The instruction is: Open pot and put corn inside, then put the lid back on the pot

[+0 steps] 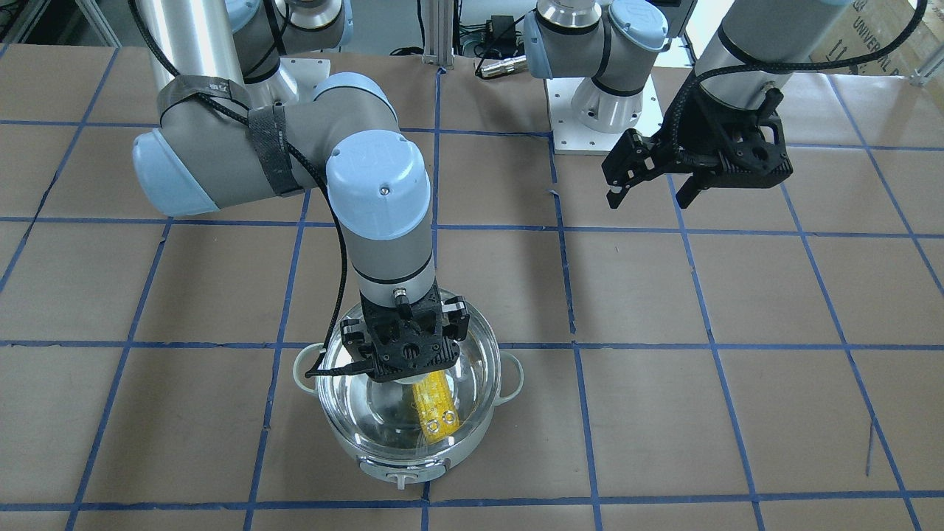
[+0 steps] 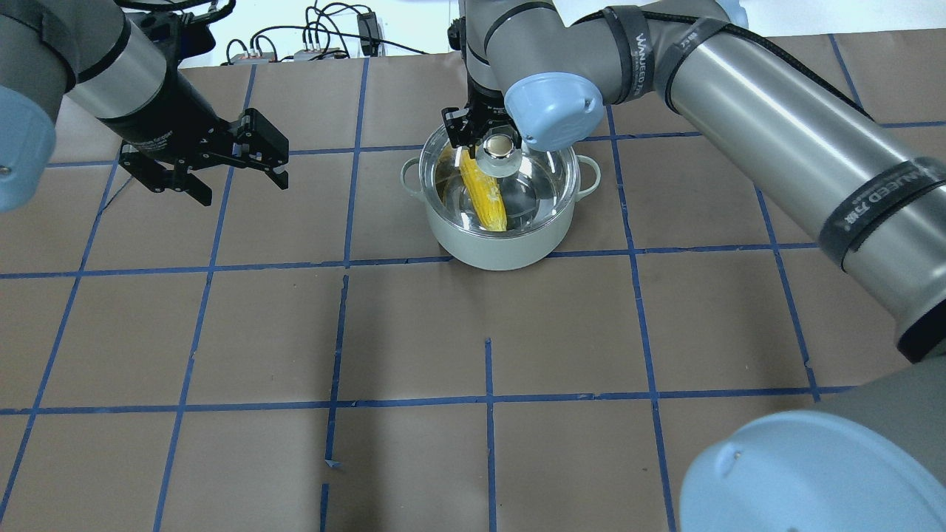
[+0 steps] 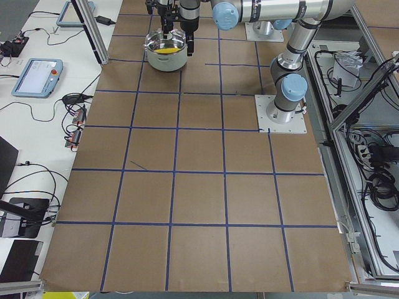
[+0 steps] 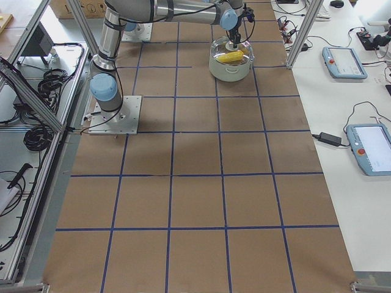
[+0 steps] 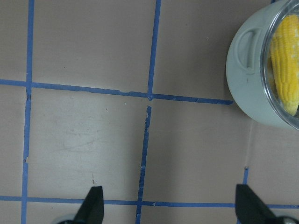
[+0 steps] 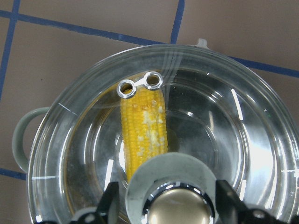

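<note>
The right tool [image 6: 166, 205] hangs straight above the lid [image 6: 224, 121], seated on the pot [image 2: 502, 247], fingers [image 6: 111, 201] flanking its knob [image 2: 500, 144]; whether clamped, I cannot tell.

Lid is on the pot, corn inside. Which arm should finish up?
Right. The right gripper straddles the knob of the lid, directly above the pot holding the corn. The left gripper hangs open over the table, well off to the side.
</note>
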Robot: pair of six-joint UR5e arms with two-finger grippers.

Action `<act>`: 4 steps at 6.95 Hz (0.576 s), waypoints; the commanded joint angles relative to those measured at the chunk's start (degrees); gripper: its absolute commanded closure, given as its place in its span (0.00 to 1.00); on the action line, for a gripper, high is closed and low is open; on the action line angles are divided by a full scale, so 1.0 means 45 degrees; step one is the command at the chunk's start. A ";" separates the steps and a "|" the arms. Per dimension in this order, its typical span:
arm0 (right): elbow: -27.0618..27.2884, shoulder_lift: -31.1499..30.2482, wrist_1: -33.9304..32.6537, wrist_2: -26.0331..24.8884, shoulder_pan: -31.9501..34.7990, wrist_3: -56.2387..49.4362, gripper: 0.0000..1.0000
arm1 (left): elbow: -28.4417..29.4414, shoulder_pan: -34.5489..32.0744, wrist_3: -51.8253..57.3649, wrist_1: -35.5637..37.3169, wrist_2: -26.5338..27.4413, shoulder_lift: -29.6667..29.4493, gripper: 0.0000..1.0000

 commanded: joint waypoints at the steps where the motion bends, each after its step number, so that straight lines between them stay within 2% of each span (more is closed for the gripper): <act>1: -0.0062 -0.0005 0.0044 0.0152 -0.0025 0.0006 0.00 | 0.0003 -0.0002 -0.0001 0.0029 0.0002 0.0005 0.00; 4: -0.0237 -0.0102 0.0024 0.0113 -0.0413 -0.0013 0.00 | -0.0035 -0.0002 -0.0001 0.0029 -0.0018 0.0024 0.00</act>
